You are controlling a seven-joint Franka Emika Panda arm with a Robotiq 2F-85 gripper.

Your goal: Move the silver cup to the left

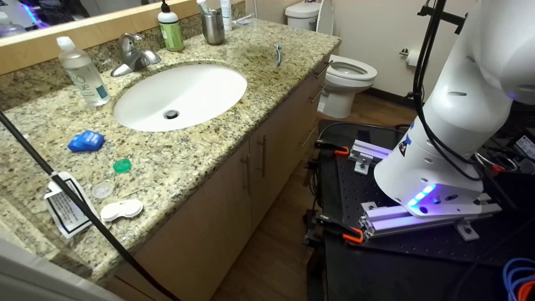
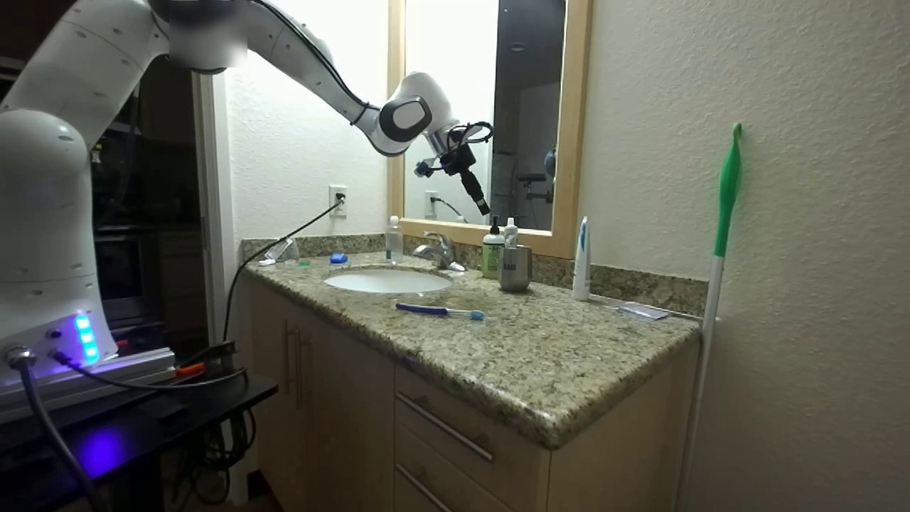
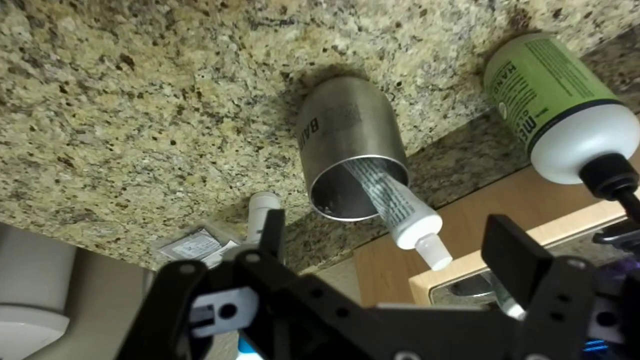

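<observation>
The silver cup (image 1: 213, 28) stands upright on the granite counter near the backsplash, also seen in an exterior view (image 2: 515, 274). In the wrist view the cup (image 3: 350, 125) is at centre, its mouth facing the camera. A toothpaste tube (image 3: 400, 210) with a white cap sticks out of it. My gripper (image 2: 485, 208) hangs in the air above and behind the pump bottle and cup, in front of the mirror. In the wrist view my gripper (image 3: 387, 225) is open, its fingers wide apart and empty, with the tube's cap showing between them. It touches nothing visible.
A green pump bottle (image 1: 171, 35) stands beside the cup, near the faucet (image 1: 133, 56) and sink (image 1: 209, 92). A white tube (image 2: 582, 263) stands on the cup's other side. A toothbrush (image 2: 437, 310) lies in front. A clear bottle (image 1: 85, 77) stands beyond the faucet.
</observation>
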